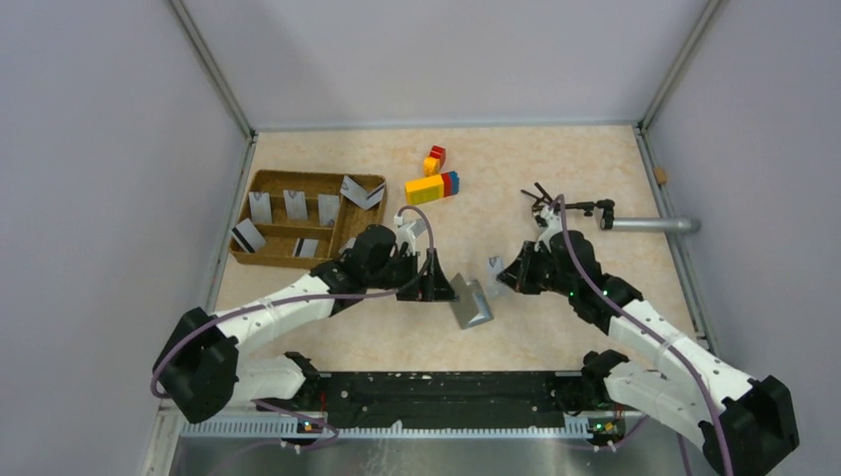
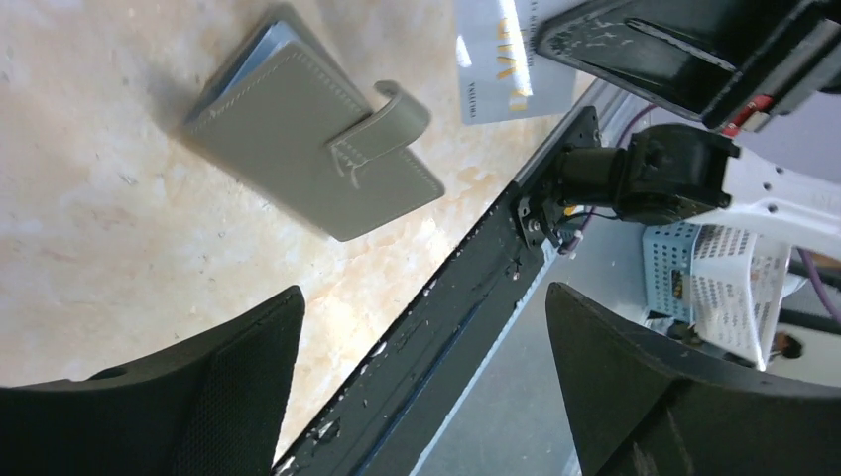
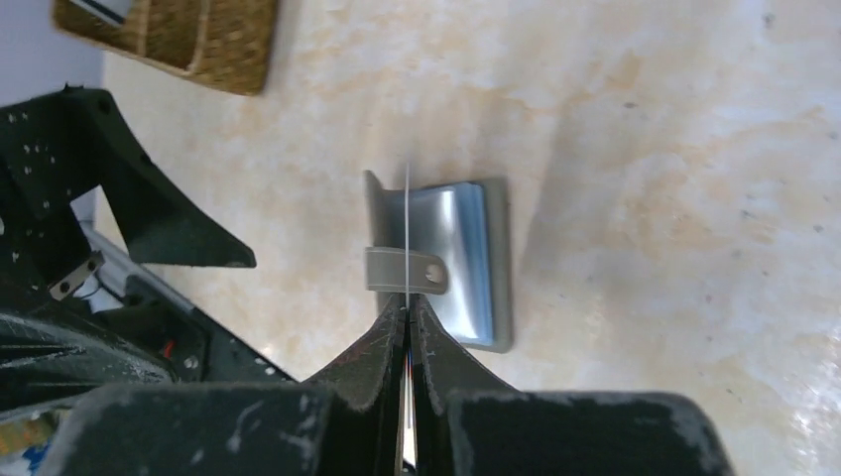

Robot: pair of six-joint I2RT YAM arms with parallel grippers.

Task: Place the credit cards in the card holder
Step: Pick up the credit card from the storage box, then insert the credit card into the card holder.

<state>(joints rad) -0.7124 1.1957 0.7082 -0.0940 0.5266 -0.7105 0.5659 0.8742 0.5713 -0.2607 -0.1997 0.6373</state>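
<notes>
Right gripper (image 3: 408, 302) pinches credit card (image 3: 408, 228), card holder (image 3: 466, 258) just ahead.

the wallet (image 2: 288, 129) looks like matt stitched leather, the card (image 2: 496, 59) glossy plastic, the 10 o'clock tray (image 1: 298, 177) smooth wood

Plain grey-lilac walls (image 1: 99, 149) close in the tabletop (image 1: 555, 169) on three sides, with slim metal posts (image 1: 213, 69) running up the back corners. The tabletop is beige and marbled (evenly lit, soft shadows only). A black rail (image 1: 446, 397) lines its near edge, beside a ribbed metal strip (image 1: 397, 428).
</notes>
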